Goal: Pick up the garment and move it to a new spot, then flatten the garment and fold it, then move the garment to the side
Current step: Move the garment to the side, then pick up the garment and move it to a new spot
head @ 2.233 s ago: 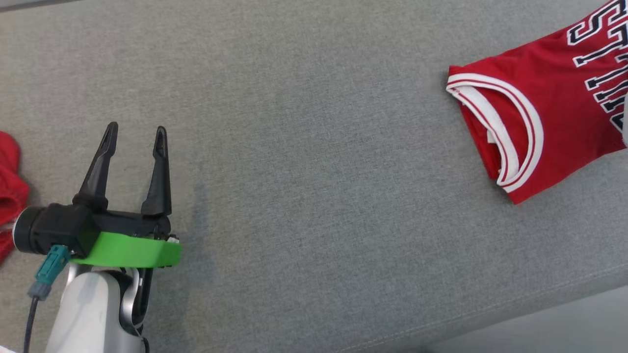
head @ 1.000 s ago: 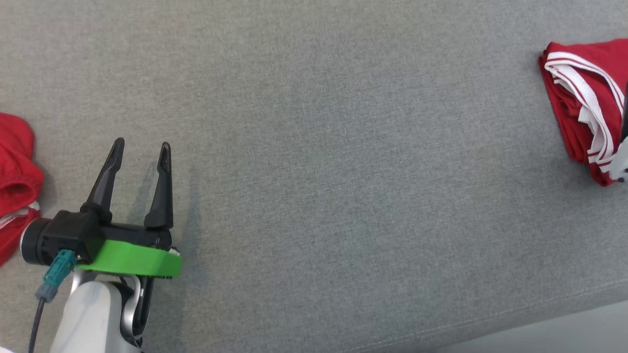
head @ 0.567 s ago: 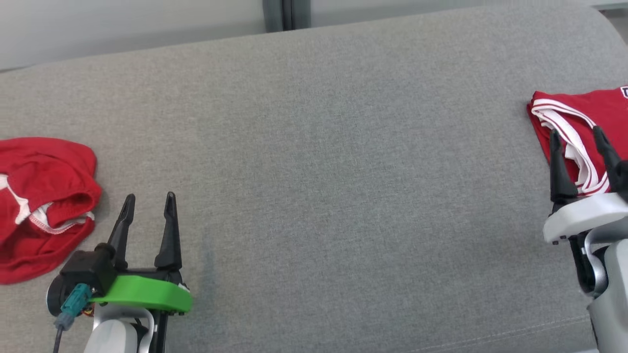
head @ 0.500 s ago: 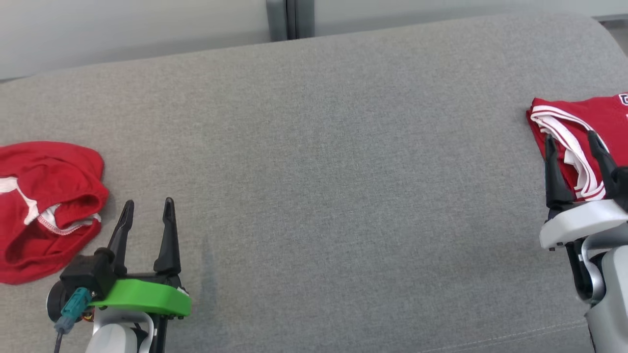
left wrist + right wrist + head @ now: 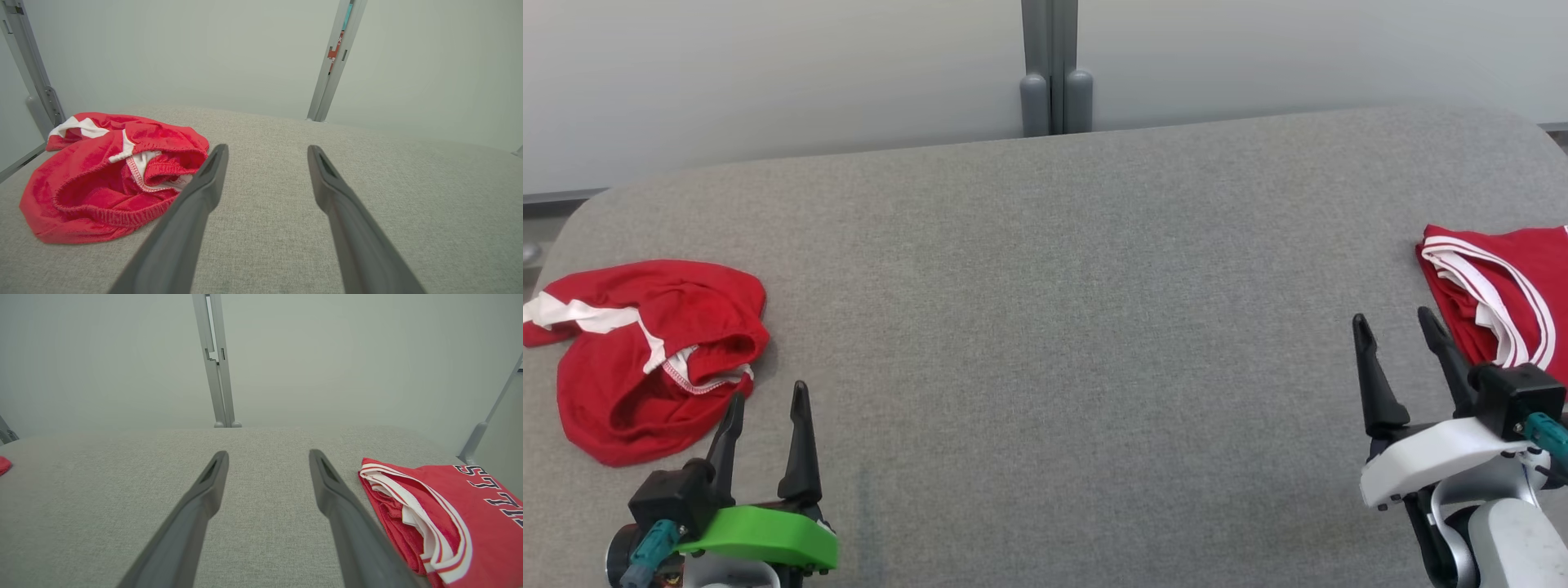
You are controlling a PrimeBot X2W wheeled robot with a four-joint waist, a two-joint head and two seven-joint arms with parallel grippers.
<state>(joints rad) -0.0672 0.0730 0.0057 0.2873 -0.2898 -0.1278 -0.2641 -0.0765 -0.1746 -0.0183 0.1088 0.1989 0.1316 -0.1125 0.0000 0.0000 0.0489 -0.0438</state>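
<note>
Folded red jersey with white trim (image 5: pixel 1515 278) is laid at the right edge of the grey fabric-covered table (image 5: pixel 1045 327), just beside the right pincer (image 5: pixel 1392 317). Both pincers are held wide and empty; crumpled red shorts (image 5: pixel 645 359) are seen near the left pincer (image 5: pixel 768 394).

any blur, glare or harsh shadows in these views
Head view: even, soft light, no glare, faint shadow beside the left gripper. Left wrist view: crumpled red garment sharp, fingers soft near the lens. Right wrist view: folded jersey sharp, posts slant from wide lens.
</note>
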